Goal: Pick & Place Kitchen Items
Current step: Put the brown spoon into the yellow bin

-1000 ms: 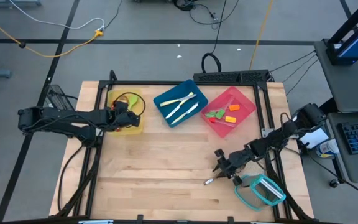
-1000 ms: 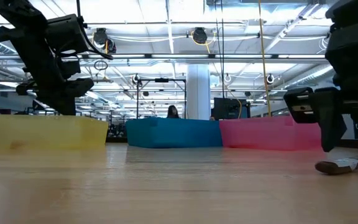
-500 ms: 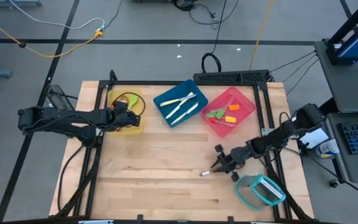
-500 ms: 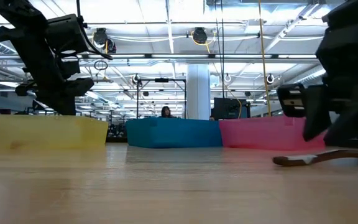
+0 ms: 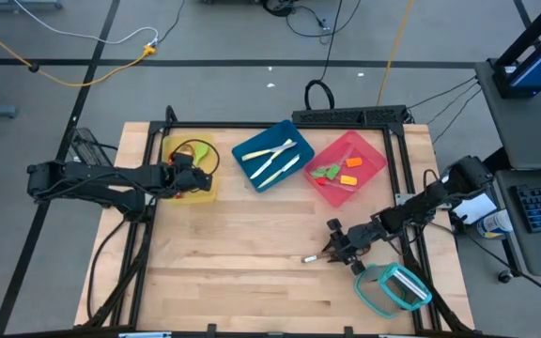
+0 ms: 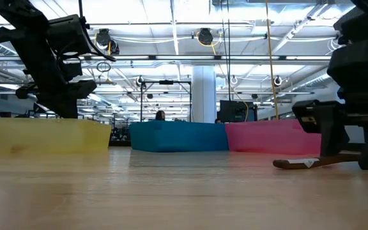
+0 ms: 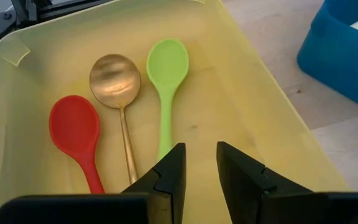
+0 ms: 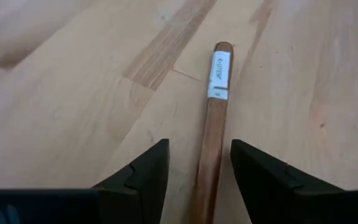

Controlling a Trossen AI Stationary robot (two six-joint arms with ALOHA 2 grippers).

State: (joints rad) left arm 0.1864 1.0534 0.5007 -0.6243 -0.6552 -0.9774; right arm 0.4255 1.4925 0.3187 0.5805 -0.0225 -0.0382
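A brown wooden utensil (image 8: 215, 106) with a white label on its handle lies on the table at the right (image 5: 313, 257). In the low view its free end (image 6: 280, 165) is on the wood and it slants up toward my right gripper (image 8: 199, 149). That gripper is open, with one finger on either side of the handle. My left gripper (image 7: 201, 155) hovers over the yellow tray (image 7: 260, 112), open by a narrow gap with nothing in it. In the tray lie a red spoon (image 7: 76, 134), a brown spoon (image 7: 115, 78) and a green spoon (image 7: 166, 68). My right gripper's fingers lie along the wooden handle (image 8: 211, 180), slanting down from the table's right. There is a clear gap at one finger (image 8: 148, 171) and almost none at the other (image 8: 253, 174). I cannot tell whether that finger touches the handle.
A blue tray (image 5: 252, 164) with cream knives stands at the far middle, and beside it a pink tray (image 5: 369, 150) with small green, orange and red pieces. The teal-rimmed clear container (image 5: 393, 287) lies close behind my right gripper at the near right. Bare wood fills the table's middle.
The wooden utensil has slid and swung over the table. Its free end has gone toward the table's left and a little toward the far edge. My right gripper has stayed at almost the same spot over it.
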